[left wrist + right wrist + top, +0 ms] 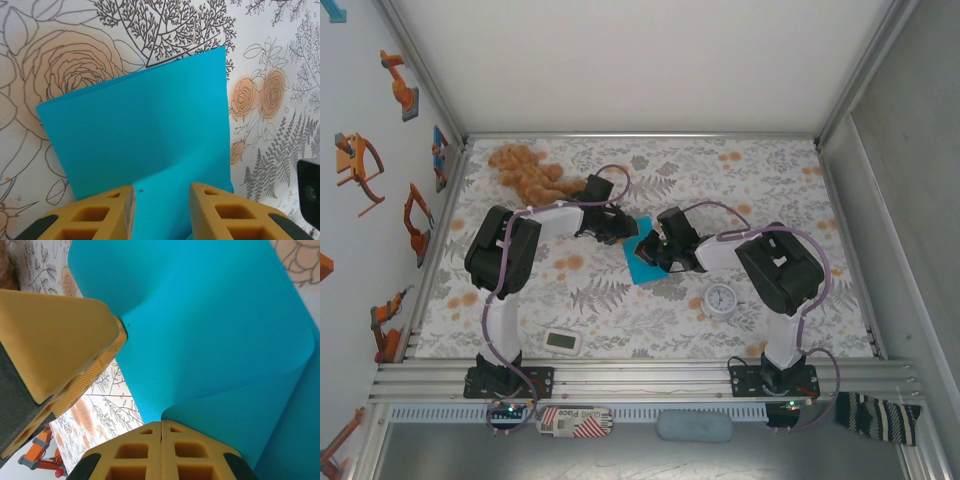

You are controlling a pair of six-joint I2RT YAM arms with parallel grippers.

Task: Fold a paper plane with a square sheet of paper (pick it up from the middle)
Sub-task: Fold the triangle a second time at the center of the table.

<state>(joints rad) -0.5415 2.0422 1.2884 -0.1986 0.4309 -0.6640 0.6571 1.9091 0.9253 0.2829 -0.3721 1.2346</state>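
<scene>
The table (760, 190) is covered by a white cloth (620, 290) printed with grey ferns and orange flowers. The back wall (640, 60), at 12 o'clock, is a plain white panel. The left wall (360, 230), at 9 o'clock, is white and carries orange robot-arm stickers (358, 165). The right wall (910, 200), at 3 o'clock, is a grey panel. Aluminium rails (650, 380) run along the table edge at 6 o'clock. Lighting is even, with soft shadows.

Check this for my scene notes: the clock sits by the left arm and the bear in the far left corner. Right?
No. The top view shows the clock by the right arm, not the left. The bear is in the far left corner.
</scene>
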